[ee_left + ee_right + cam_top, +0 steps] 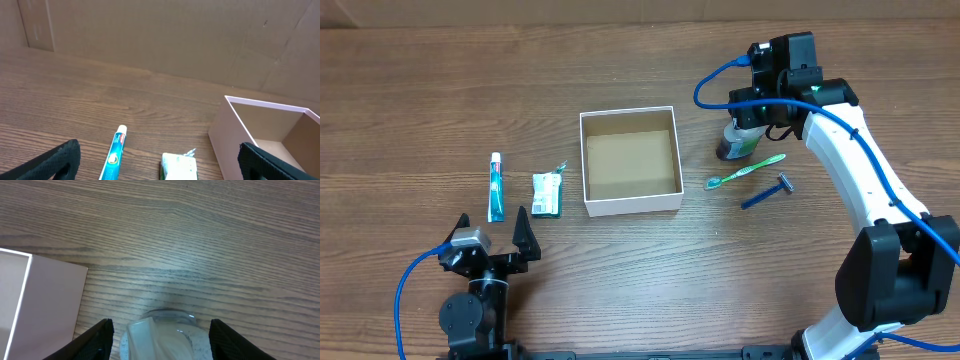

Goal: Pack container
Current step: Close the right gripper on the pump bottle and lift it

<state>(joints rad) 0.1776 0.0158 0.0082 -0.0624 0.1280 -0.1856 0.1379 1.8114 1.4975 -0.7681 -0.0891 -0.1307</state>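
The container (632, 203), a square white-walled box with a brown bottom, sits mid-table with nothing in it. My right gripper (750, 118) hangs over a small dark bottle (733, 146) to the container's right. In the right wrist view the bottle's clear cap (160, 337) lies between my right gripper (161, 326) fingers, open, with a gap on each side. My left gripper (492, 232) stands open near the front left, nothing between its fingers (57, 162). Just beyond it lie a toothpaste tube (115, 152) and a green-white packet (179, 167).
A green toothbrush (745, 172) and a blue razor (768, 192) lie right of the container, in front of the bottle. The toothpaste tube (496, 187) and packet (548, 194) lie left of it. A container wall (50, 300) shows left of the right fingers. A cardboard backdrop (160, 35) rises behind the table.
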